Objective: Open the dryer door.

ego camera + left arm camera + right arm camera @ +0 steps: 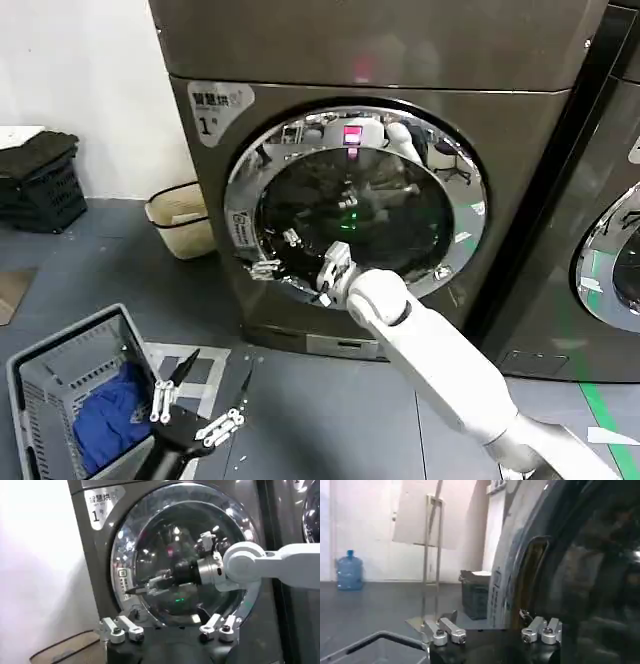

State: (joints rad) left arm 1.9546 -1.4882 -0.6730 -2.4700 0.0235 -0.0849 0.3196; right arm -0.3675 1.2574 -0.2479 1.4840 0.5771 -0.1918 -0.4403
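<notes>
Reaching my right tool [268, 268] to the lower-left rim of the door [355, 205] on machine "1", its fingers apart and holding nothing. Next I judge: hook the rim, pull outward. Left tool [195, 405] idles low, open.

Bright room; glare on dryer door [460, 190] chrome; wrist views soft.
</notes>
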